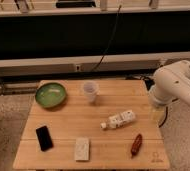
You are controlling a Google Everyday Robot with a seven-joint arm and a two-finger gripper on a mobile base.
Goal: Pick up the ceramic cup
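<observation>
Wooden table (73,117): ceramic cup (90,91) near the far edge, bare board around it, claw (160,114) spread beside the right edge.

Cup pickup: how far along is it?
Done: nothing yet; the cup stands untouched near the table's back edge, beside the bowl. In hand: the arm is at the table's right edge, its gripper open, far from the cup. Left: reach, grasp, lift.
</observation>
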